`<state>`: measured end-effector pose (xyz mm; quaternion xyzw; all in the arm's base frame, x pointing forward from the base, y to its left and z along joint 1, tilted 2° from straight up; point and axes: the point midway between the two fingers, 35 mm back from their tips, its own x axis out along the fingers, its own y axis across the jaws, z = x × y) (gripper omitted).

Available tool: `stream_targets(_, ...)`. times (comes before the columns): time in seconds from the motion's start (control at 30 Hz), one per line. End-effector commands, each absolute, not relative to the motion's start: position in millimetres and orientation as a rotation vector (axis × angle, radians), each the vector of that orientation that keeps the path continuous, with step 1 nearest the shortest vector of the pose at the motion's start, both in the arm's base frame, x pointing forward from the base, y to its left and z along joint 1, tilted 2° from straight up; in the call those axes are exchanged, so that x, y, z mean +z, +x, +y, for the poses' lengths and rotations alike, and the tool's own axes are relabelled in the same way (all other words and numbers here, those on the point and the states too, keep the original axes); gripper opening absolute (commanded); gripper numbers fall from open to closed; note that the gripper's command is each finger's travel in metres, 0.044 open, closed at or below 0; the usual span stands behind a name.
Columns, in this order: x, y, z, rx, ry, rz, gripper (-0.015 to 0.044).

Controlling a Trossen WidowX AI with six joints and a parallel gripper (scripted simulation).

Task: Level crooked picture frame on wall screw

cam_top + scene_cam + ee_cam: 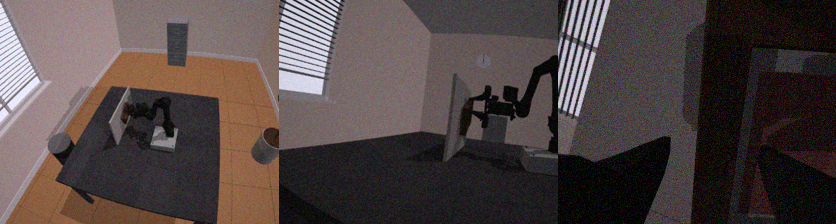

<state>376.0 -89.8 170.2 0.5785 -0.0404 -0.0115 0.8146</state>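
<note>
The brown picture frame (124, 117) (466, 123) (720, 100) hangs on the front of the pale upright panel (117, 129) (450, 120) (653, 85). In the wrist view its dark border runs nearly upright with a slight slant, with a grey mat and reddish picture to the right. How crooked it hangs cannot be told surely. My gripper (473, 106) (714, 148) is open at the frame, one fingertip above the other in the exterior view. In the wrist view one fingertip is beside the outer edge, the other over the picture. The screw and notched strip are hidden.
The panel stands on the dark table (141, 176) (385, 183). The arm's white base (163, 142) (540, 162) is right of it. A dark cylinder (60, 144) is beyond the table's left edge, a bin (265, 149) on the floor at right, and a grey cabinet (177, 44) (494, 128) behind.
</note>
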Motion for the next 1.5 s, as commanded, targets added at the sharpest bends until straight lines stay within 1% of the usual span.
stream_targets(0.0, 168.8, 376.4, -90.4, -0.029, 1.231, -0.085, 0.0234)
stream_targets(0.2, 168.8, 376.4, -90.4, -0.029, 1.231, -0.085, 0.0076)
stream_targets(0.43, 168.8, 376.4, -90.4, -0.029, 1.231, -0.085, 0.003)
stream_targets(0.47, 168.8, 376.4, -90.4, -0.029, 1.231, -0.085, 0.0003)
stream_targets(1.47, 175.7, 376.1, -87.9, -0.029, 1.231, -0.085, 0.0)
